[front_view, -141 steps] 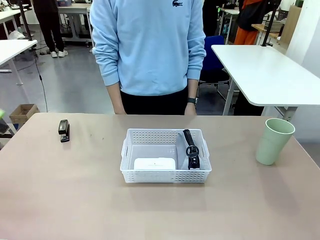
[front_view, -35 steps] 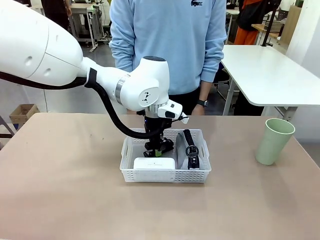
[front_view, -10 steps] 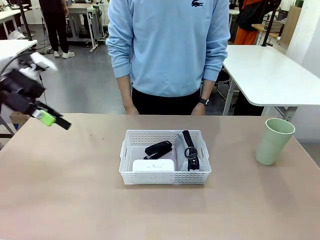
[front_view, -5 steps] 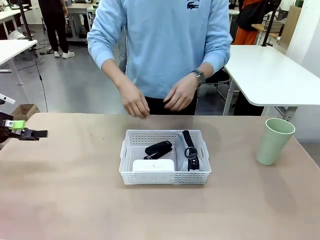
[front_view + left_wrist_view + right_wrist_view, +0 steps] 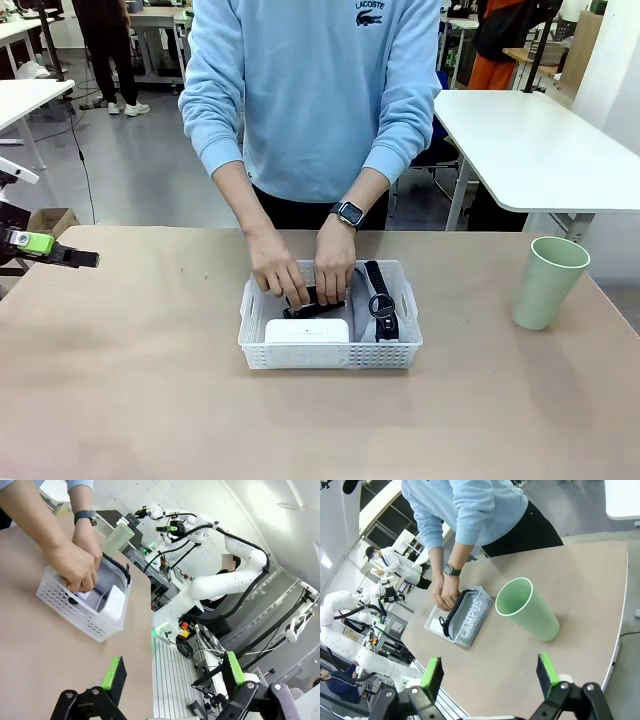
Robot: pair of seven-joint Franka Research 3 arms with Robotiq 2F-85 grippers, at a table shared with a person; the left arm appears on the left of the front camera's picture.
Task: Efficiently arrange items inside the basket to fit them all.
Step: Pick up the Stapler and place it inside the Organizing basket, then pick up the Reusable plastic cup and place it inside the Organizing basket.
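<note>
The pale green plastic cup [image 5: 548, 282] stands upright on the desk's right side, well apart from the white perforated plastic basket [image 5: 330, 356]. It lies ahead of the right arm's jaws, which are spread wide and empty. The left arm's jaws, equally wide and empty, hang at the far left. The person's hands [image 5: 333, 272] crowd the basket over the small black stapler [image 5: 305, 305], and bare tan desk [image 5: 470, 400] lies between cup and basket.

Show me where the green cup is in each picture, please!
Front view: the pale green cup stands upright at the right of the table, apart from the basket.
Left wrist view: upper left, the cup pokes out beyond the person's hands and the basket.
Right wrist view: the cup is near the centre, right of the basket.
Shared landmark: the white basket.
</note>
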